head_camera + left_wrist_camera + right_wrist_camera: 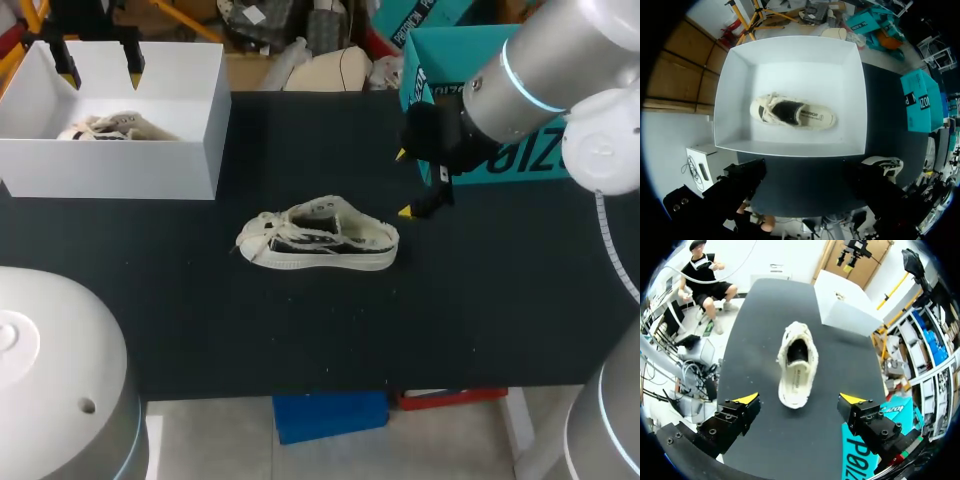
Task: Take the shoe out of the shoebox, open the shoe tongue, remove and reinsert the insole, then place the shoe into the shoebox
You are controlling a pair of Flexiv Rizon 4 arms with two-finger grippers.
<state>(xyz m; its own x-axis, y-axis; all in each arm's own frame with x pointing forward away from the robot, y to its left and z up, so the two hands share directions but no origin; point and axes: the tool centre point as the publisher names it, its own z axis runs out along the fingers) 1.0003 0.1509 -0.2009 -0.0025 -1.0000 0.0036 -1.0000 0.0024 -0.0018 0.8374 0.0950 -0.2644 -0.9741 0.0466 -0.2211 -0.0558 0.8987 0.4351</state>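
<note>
One cream and black sneaker point(320, 237) lies on its sole in the middle of the black table, toe toward the left. My right gripper point(405, 184) hangs open just past its heel; in the right wrist view the sneaker point(796, 365) lies ahead of the gripper point(800, 399), between its spread fingers and untouched. A white shoebox point(190, 150) stands at the back left with a second sneaker point(112, 127) inside. My left gripper point(99, 63) is open above it. The left wrist view looks straight down on the box point(735, 90) and that sneaker point(792, 112).
A teal carton point(450, 70) stands at the back right, close behind my right gripper. The black table point(200, 320) stretches bare in front of the sneaker. The shoebox point(845, 310) lies beyond the sneaker's toe in the right wrist view.
</note>
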